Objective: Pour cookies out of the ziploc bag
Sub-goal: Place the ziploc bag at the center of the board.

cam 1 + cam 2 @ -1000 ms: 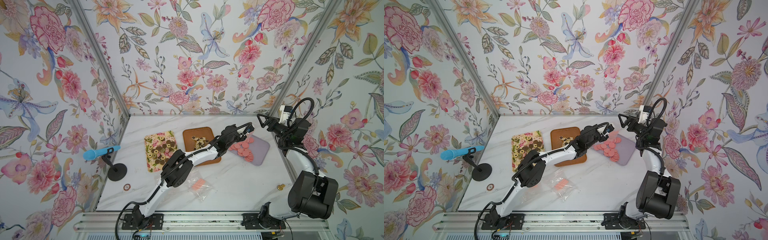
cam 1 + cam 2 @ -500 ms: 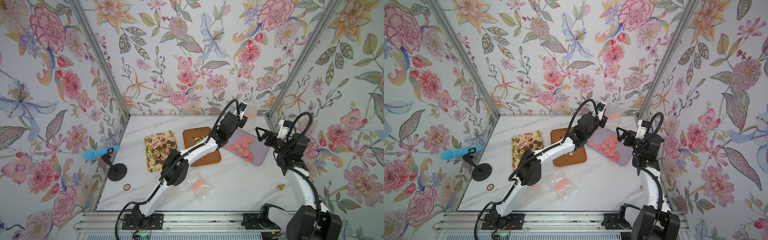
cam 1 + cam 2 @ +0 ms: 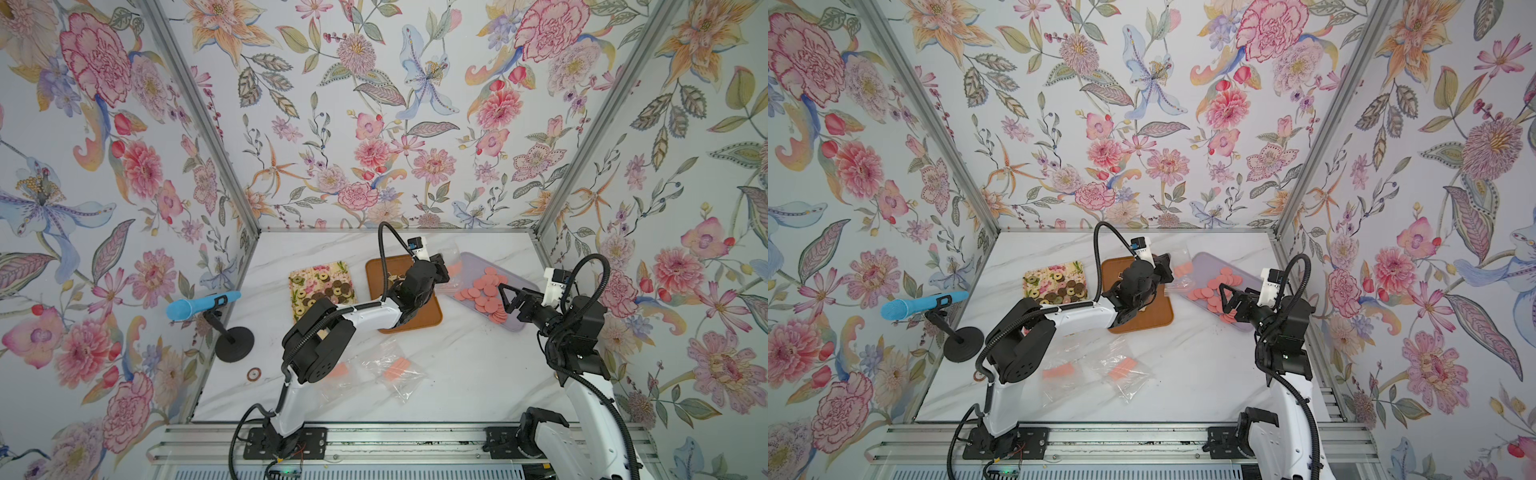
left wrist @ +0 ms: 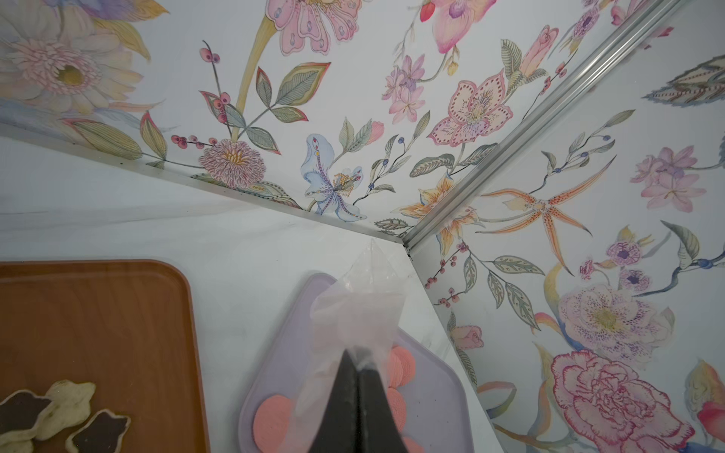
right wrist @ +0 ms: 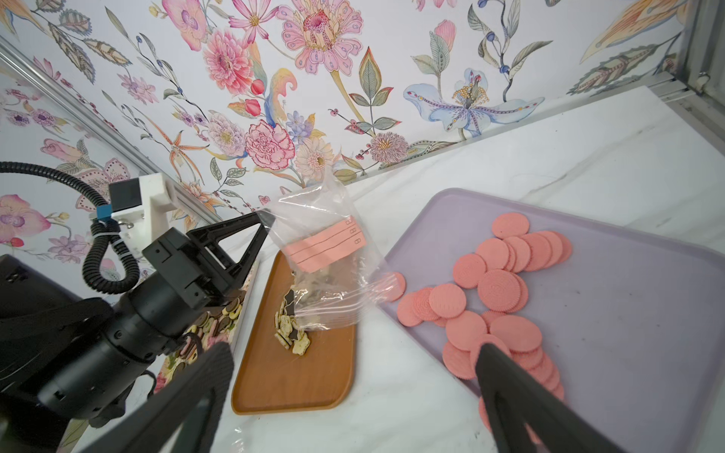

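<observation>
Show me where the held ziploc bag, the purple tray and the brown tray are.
held ziploc bag (image 5: pixel 325 247), right wrist view, on its pink label.
purple tray (image 5: pixel 627 313), right wrist view, on its bare floor.
brown tray (image 5: pixel 290 376), right wrist view, on its bare floor.

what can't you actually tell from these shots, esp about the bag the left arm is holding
ziploc bag, right wrist view: see-through, so some star cookies may be inside it or behind it.
brown tray, both top views: left arm covers its cookies.
small round thing, in a top view: too small to identify.
</observation>
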`<state>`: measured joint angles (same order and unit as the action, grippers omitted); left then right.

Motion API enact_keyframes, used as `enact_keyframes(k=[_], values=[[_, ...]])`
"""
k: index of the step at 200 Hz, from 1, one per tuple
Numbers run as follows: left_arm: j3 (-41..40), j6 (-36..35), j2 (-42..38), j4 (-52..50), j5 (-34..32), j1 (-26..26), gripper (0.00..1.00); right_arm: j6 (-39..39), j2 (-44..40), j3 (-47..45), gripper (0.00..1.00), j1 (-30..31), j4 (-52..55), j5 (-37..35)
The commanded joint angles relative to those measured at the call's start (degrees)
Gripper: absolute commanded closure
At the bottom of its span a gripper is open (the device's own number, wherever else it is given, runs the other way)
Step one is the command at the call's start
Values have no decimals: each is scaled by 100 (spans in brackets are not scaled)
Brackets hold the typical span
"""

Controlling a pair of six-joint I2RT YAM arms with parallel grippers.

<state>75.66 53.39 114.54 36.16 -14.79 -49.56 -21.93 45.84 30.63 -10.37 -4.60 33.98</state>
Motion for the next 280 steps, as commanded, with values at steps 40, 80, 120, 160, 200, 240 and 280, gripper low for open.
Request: enact_keyframes(k=[40,80,120,160,200,240,280], values=[[-1721,1127,-1458,934,-537,-411,100,202,-273,-153,0,434,264,50],[-1899,1883,-1618,1051,270,-735,100,361,-577,60,0,475,706,-84],[-2442,2262,-1772,1007,428,-1187,100,306,-733,-60,0,545,939,-26],[-2773,2352,-1474,548,707,-1398,100,58,-807,-324,0,595,749,93],[-3054,2369,-1083,388,704,-1493,100,5,-901,-416,0,742,771,52],[-2768,2037,-709,44,899,-1566,100,54,-936,-488,0,858,886,-4],[-2738,2031,-807,-316,993,-1574,82,-70,-891,-851,0,1050,711,-111]])
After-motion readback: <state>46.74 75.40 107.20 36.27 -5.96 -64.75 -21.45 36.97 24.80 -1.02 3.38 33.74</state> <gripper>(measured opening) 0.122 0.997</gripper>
